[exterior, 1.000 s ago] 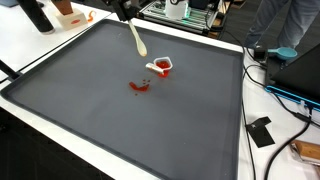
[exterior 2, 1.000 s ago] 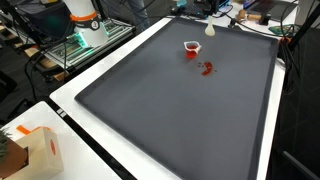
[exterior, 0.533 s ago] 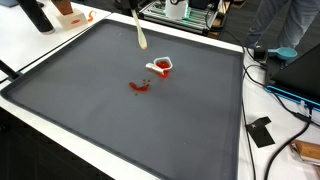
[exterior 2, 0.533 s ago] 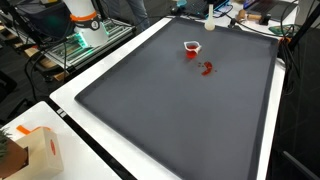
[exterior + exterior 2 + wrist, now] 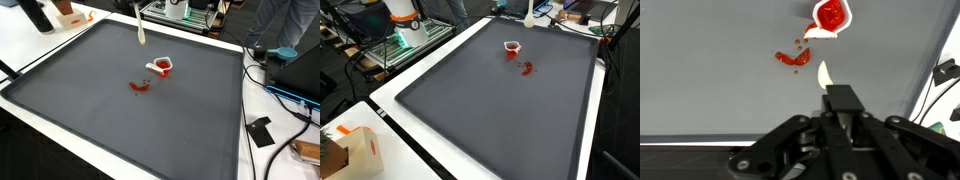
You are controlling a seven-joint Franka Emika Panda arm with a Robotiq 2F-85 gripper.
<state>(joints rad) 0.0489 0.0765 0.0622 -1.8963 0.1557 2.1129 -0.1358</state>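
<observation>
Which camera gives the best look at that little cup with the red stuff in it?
The wrist view: it looks down into the small white cup, so its red contents show plainly, though the frame's top edge clips it. In both exterior views the cup is smaller, though its red still shows clearly.

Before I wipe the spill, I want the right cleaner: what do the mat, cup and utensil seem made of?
Mat: dark grey, matte, no glare, probably rubber or fabric.
Cup: white, thin-walled, slightly glossy, likely plastic.
Utensil: pale cream, dull, wood or plastic; cannot tell which.
</observation>
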